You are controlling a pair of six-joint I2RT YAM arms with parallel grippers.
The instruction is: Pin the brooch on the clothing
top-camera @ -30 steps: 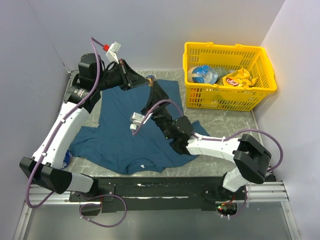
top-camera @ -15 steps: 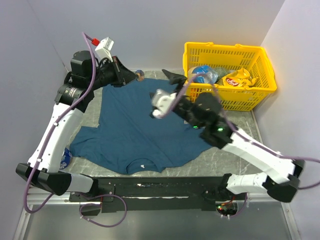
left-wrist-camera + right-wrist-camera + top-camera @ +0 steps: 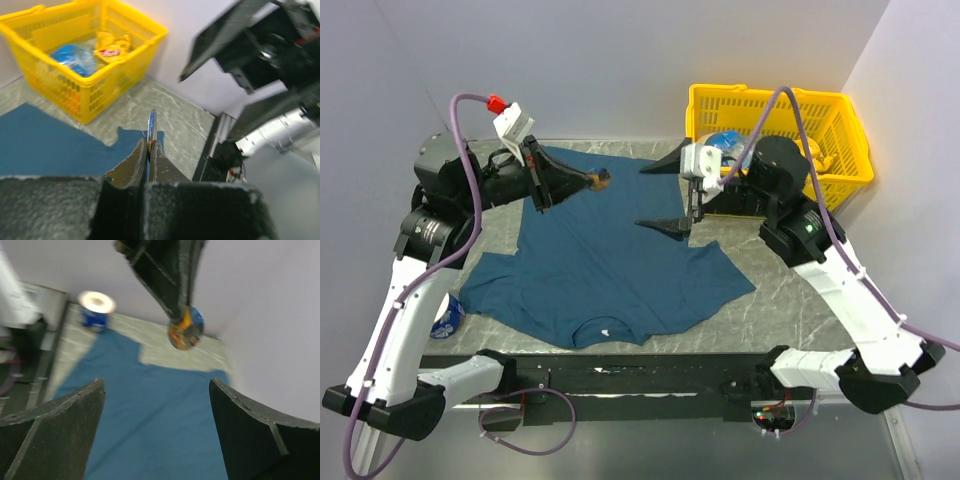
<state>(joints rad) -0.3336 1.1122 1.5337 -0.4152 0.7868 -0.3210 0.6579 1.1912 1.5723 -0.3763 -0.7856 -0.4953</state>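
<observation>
nearest you, the clothing lies spread flat on the table, with its white neck label toward the arm bases. a small blue and white round thing sits just off its left sleeve.

above the far half of the shirt, your left gripper is pinched tight on the brooch. the brooch is up in the air and apart from the cloth. the left wrist view shows it edge-on, caught only at the fingertips. facing it, your right gripper stands wide and holds nothing, and the brooch is just beyond the mouth of its jaws. furthest back on the right is the yellow basket, with packets in it.

what i'd watch for:
- **a lost brooch.** that hold is a thin one on the rim. a brush from a right finger, or an off-centre close, could twist the brooch or flick it out, and it would be hard to find on the dark fabric.
- **the wrong face down.** you cannot make out which way the pin faces, so you may bring the wrong side to the cloth.
- **the shirt bunching.** nothing pins the shirt down, so pressing on it may drag it into folds instead of piercing it.
- **poor aim.** the right wrist view is blurred, so don't trust it for lining up.
</observation>
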